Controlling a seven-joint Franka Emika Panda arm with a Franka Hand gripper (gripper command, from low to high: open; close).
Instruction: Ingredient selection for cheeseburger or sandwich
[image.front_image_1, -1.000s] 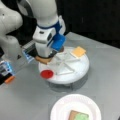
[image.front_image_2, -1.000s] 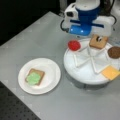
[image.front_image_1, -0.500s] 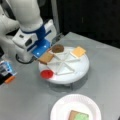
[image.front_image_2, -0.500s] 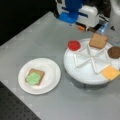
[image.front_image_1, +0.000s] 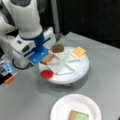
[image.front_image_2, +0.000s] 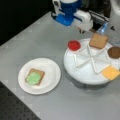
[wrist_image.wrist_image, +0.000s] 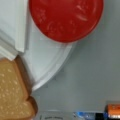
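Your hand (image.front_image_1: 37, 58) has swung toward the red disc (image.front_image_1: 47, 74), which sits at the divided tray's (image.front_image_1: 80, 71) rim, its grip unreadable, while the bread-and-lettuce stack (image.front_image_2: 34, 77) waits on the plate (image.front_image_2: 51, 67)

front view A: high, angled down at counter (image.front_image_1: 105, 65); tray (image.front_image_1: 82, 67) mid-frame, plate (image.front_image_1: 60, 107) at bottom, arm (image.front_image_1: 27, 22) at left
front view B: high, opposite side; tray (image.front_image_2: 75, 65) at right, plate (image.front_image_2: 52, 72) at left, arm (image.front_image_2: 72, 12) at top
wrist view: straight down, very close; tray (wrist_image.wrist_image: 47, 65) edge, red disc (wrist_image.wrist_image: 66, 18), bread (wrist_image.wrist_image: 12, 92)
shared: both front views cover tray, plate, arm; wrist view only the tray's disc/bread edge
claw: fingertips just visible in front view B
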